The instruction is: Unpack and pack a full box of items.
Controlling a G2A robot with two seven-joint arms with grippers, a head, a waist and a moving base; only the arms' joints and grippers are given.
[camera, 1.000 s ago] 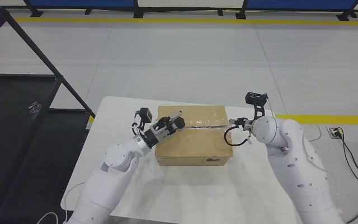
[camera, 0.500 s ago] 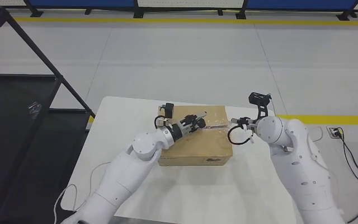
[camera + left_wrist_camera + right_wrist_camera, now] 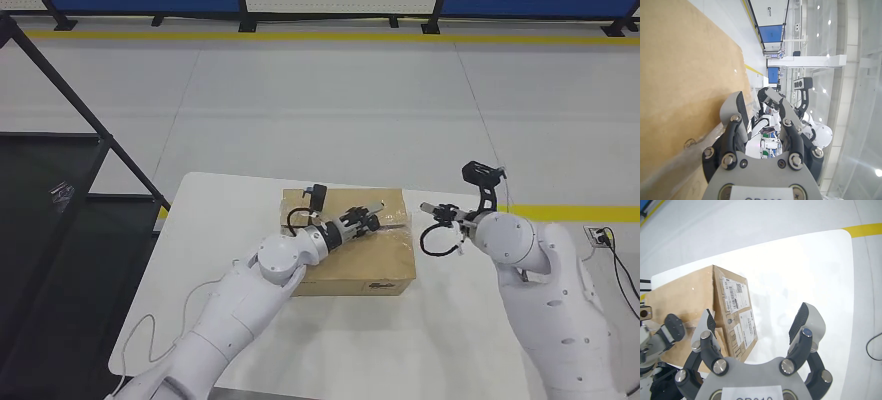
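Note:
A shut cardboard box [image 3: 350,260] sits mid-table, its top seam covered with clear tape [image 3: 696,144]. My left gripper [image 3: 368,217] lies low over the box top near its right end, along the seam, open [image 3: 762,109] with nothing firmly between the fingers. A loose bit of clear tape [image 3: 752,98] stands up by one fingertip at the box edge. My right gripper [image 3: 432,212] hangs just off the box's right side, open [image 3: 755,323] and holding nothing. That side of the box [image 3: 736,313] carries white labels. The left gripper's fingertip [image 3: 673,328] rests on the box top.
The white table [image 3: 200,300] has free room in front of and to the left of the box. A black metal frame [image 3: 60,200] stands off the table's left. A cable [image 3: 612,245] lies on the floor at the right.
My left arm has slid to the right across the box top along the taped seam. My right gripper has drawn back to the right, away from the box's edge.

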